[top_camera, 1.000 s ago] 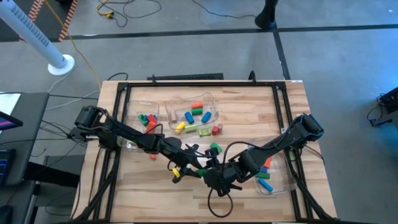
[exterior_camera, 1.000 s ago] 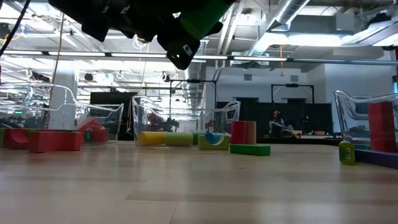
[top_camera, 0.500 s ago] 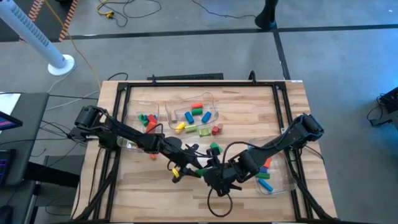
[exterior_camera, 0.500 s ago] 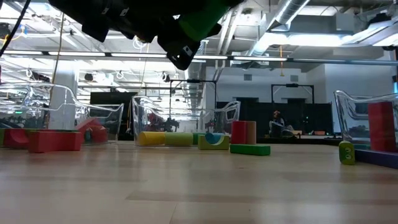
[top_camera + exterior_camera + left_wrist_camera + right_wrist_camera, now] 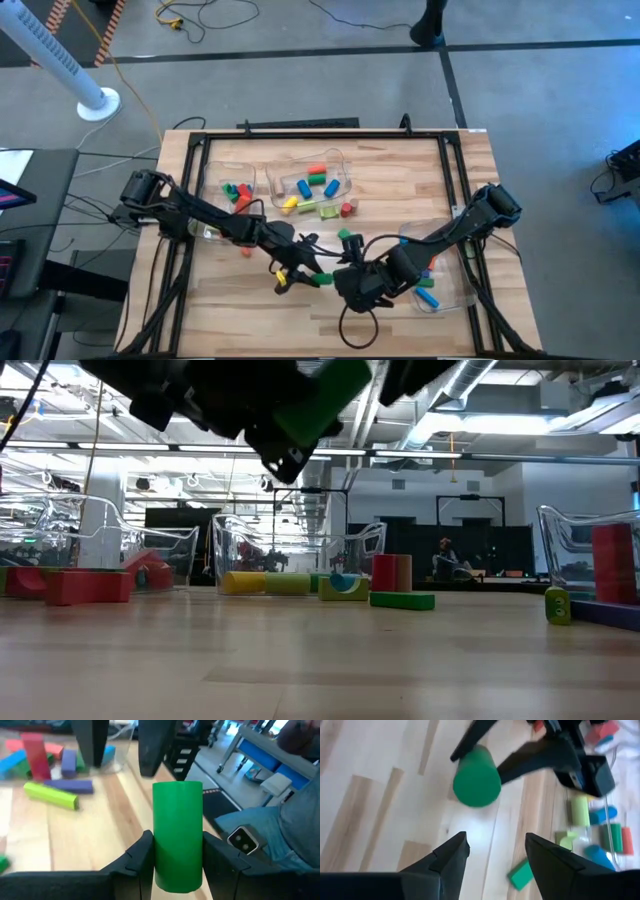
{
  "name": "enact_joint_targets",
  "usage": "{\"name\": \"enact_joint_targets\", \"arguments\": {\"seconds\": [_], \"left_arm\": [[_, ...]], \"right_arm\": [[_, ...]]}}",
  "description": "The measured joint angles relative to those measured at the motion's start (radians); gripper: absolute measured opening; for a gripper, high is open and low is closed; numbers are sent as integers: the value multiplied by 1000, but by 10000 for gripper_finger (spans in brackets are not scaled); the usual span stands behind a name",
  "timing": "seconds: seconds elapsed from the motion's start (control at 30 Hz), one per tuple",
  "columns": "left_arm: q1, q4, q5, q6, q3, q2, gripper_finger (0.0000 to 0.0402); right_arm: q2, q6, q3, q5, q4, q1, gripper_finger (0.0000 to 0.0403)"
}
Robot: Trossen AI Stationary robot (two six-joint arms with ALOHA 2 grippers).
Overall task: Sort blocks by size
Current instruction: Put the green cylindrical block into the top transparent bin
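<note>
Left end effector holds a green cylinder up in the air, and the right end effector faces it with fingers wide.

The left end effector squeezes the green cylinder from both sides, well above the bench. The cylinder's long side runs straight out ahead between the fingers. The right end effector is spread wide and holds nothing, with the cylinder's round end just ahead of it. Past them, a flat green block lies on the bench. Farther out, a clear bin holds yellow, blue, orange and green blocks. Another bin holds red and green ones. A third bin, by the right arm, holds blue and red blocks.
</note>
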Motion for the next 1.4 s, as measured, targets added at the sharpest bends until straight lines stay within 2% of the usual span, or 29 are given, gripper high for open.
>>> {"name": "enact_joint_targets", "arguments": {"seconds": [0.17,0.33,0.5,0.6,0.67,0.93,1.07,1.2,1.4], "left_arm": [[22,-78,-1,16,0,-20,130],[55,-181,-39,69,0,-109,130],[112,-347,-241,164,0,-232,130],[165,-419,-384,216,0,-287,130],[213,-439,-443,243,0,-306,130],[427,-537,-449,266,0,-305,130],[514,-608,-391,241,-1,-292,130],[561,-655,-369,233,-1,-257,130],[572,-677,-365,228,-2,-222,131]], "right_arm": [[0,79,0,3,-80,13,232],[0,133,0,3,-119,43,232],[-1,165,-21,2,-118,63,232],[1,179,-25,2,-118,68,232],[2,185,-25,5,-115,72,232],[3,193,-25,17,-106,86,232],[3,197,-25,24,-107,98,229],[3,196,-25,43,-107,105,221],[3,197,-25,44,-101,103,213]]}}
